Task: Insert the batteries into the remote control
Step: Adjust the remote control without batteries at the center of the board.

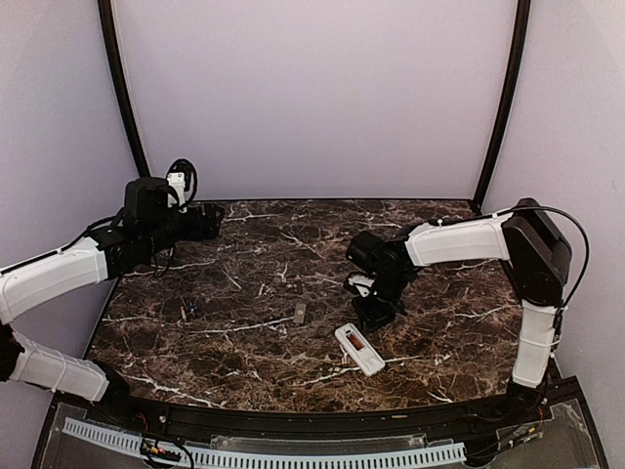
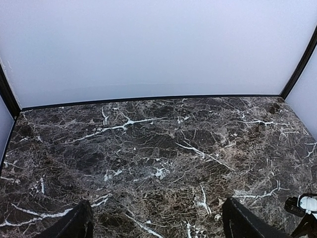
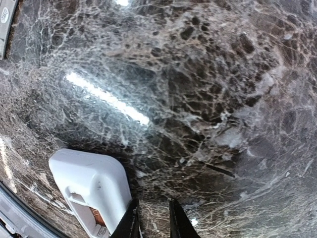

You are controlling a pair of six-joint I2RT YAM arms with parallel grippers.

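The white remote control (image 1: 359, 349) lies back up near the table's front, right of centre. Its battery bay is uncovered, and something copper-brown (image 3: 97, 217) shows inside. One flat grey piece (image 1: 300, 313) lies loose on the marble to the remote's left; it also appears at the right wrist view's top left corner. My right gripper (image 1: 374, 313) points down just behind the remote's (image 3: 89, 186) end. Its jaws (image 3: 153, 203) are almost together, with only marble in the narrow gap. My left gripper (image 1: 207, 221) hovers open at the far left (image 2: 156, 203), holding nothing.
Dark veined marble table (image 1: 225, 342) with pale walls behind and at both sides and black corner posts (image 1: 121, 88). A black rail and a white slotted strip (image 1: 293, 455) run along the near edge. Part of the right arm (image 2: 303, 204) shows in the left wrist view.
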